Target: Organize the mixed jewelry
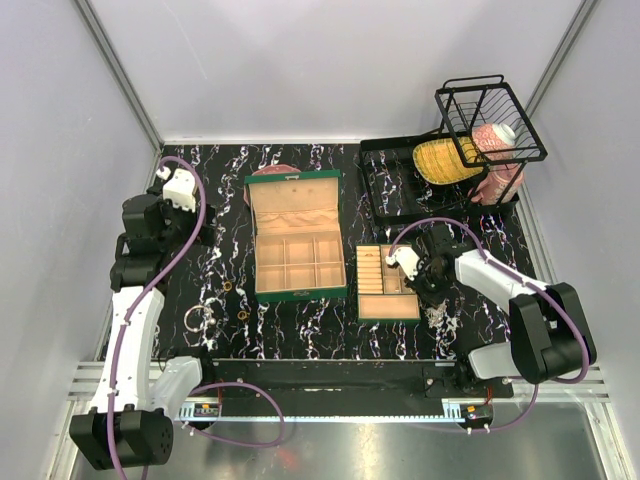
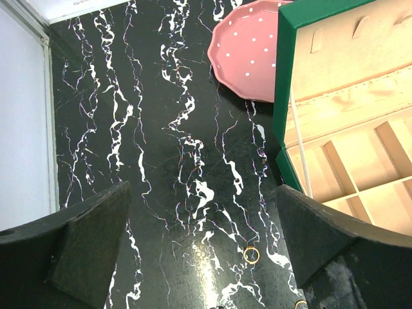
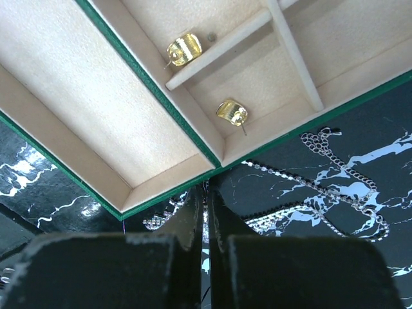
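Silvery chain necklaces (image 3: pixel 335 193) lie in a tangle on the black table beside the small tan tray (image 3: pixel 96 90); in the top view the chains (image 1: pixel 437 315) are at its right front corner. My right gripper (image 3: pixel 206 193) is shut, with a silvery chain pinched at its tips, low over the table at the tray's edge (image 1: pixel 432 290). My left gripper (image 2: pixel 206 257) is open and empty above bare table left of the green box (image 2: pixel 283 77). A gold ring (image 2: pixel 252 255) lies well in front of it. Gold rings (image 1: pixel 228 286) and a silver bangle (image 1: pixel 198 320) lie front left.
Two gold earrings (image 3: pixel 183 49) sit in the tan tray's compartments. A pink dotted plate (image 2: pixel 248 48) lies behind the open green box (image 1: pixel 297 240). A black wire rack and basket (image 1: pixel 487 125) with a yellow item stand at the back right.
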{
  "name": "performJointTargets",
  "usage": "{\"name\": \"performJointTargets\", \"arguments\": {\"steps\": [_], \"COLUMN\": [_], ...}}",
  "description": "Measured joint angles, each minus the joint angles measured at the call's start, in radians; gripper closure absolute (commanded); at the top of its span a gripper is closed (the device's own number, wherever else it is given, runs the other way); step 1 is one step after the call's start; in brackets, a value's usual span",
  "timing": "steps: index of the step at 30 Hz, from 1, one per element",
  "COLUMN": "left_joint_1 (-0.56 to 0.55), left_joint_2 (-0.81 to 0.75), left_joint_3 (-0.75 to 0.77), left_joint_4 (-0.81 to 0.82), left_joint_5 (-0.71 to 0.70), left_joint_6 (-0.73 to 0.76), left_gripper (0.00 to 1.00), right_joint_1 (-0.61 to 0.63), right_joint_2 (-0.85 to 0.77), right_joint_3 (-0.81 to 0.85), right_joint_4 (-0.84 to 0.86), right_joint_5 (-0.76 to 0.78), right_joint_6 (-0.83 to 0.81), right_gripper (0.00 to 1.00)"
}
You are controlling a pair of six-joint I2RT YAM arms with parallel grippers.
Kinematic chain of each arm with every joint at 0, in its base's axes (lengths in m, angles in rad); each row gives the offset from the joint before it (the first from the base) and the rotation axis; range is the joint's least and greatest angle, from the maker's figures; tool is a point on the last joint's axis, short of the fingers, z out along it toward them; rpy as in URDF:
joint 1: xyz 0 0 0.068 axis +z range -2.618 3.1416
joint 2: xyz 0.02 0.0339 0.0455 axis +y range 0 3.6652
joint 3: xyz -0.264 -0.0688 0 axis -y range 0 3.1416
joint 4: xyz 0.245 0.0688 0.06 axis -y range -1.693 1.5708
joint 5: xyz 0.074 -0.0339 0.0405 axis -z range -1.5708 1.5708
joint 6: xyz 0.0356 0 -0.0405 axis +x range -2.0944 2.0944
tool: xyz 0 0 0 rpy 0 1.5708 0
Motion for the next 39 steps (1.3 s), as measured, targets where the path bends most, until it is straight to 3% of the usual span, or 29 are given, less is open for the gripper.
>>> {"name": "performJointTargets", "arguments": {"steps": [8,21,28,39], "left_joint_1": [0.0,-0.04,-0.165,-0.472], "left_joint_2": [-0.009,-0.004,0.058,0.262], "left_joint_3": [0.0,0.035,0.132,0.385], "left_joint_4": [-0.002,-0.031,-0.031,-0.031], "left_joint_5": [0.044,0.323,0.42,0.413], "left_joint_6": [0.009,0.005,-0.05,-0.17], "left_gripper": [0.01,0.01,0.01,0.01], "right_joint_1": [0.001,0.001,0.001,0.001], "right_joint_2": [-0.016,-0.152,-0.155,-0.069], "right_joint_3": [0.009,0.168,0.391,0.763], "right_joint_4": [-0.037,-0.212,-0.295,-0.322], "right_joint_5": [0.015,0.018,-0.053,-0.205], "right_joint_6": [-0.002,0.021,0.085,0.224], "right_gripper": [1.0,1.0,1.0,1.0]}}
